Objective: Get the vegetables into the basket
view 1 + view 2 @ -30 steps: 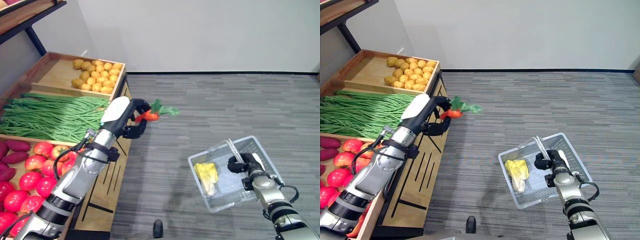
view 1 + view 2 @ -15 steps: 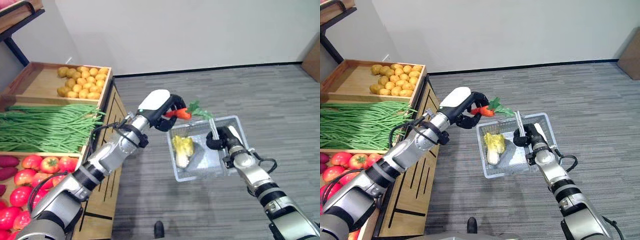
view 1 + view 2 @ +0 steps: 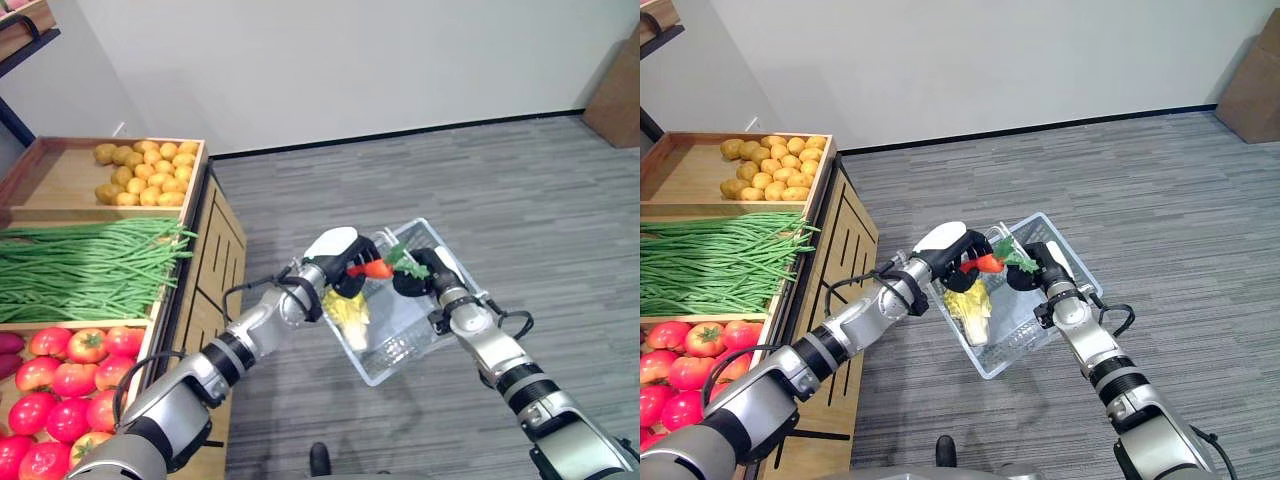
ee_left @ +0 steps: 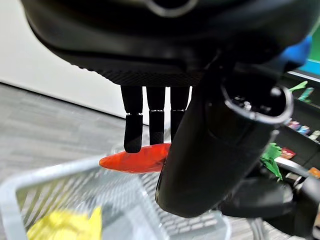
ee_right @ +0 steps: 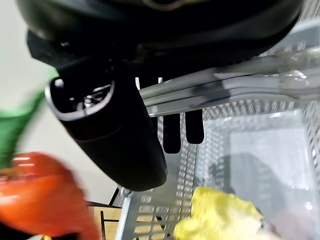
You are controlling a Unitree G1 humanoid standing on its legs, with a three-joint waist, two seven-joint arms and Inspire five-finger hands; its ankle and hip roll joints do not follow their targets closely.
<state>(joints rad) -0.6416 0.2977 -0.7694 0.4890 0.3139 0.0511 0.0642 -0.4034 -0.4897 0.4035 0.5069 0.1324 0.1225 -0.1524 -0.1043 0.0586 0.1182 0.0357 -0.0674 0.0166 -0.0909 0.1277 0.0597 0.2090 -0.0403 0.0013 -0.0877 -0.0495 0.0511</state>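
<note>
A carrot (image 3: 377,268) is pinched between the curled fingers and thumb of the left hand (image 3: 347,262), its orange body pointing away from the palm and its green leafy top (image 3: 402,260) spreading toward the right hand (image 3: 418,274). In the left wrist view the fingers (image 4: 134,132) are seen pressed onto the carrot from above while the thumb closes beneath it. The carrot is held in the air above the open top of a grey plastic basket (image 3: 432,335). The basket's handle (image 5: 235,85) is gripped by the right hand, whose fingers are curled round the plastic bars, and the basket is held tilted above the grey carpeted floor (image 3: 520,190). A pale yellow-green cabbage (image 3: 347,307) lies inside the basket, against its left wall. On the wooden produce stand (image 3: 215,255) to the left, potatoes (image 3: 140,172), long green beans (image 3: 90,265) and tomatoes (image 3: 60,385) are laid out in separate sections.
</note>
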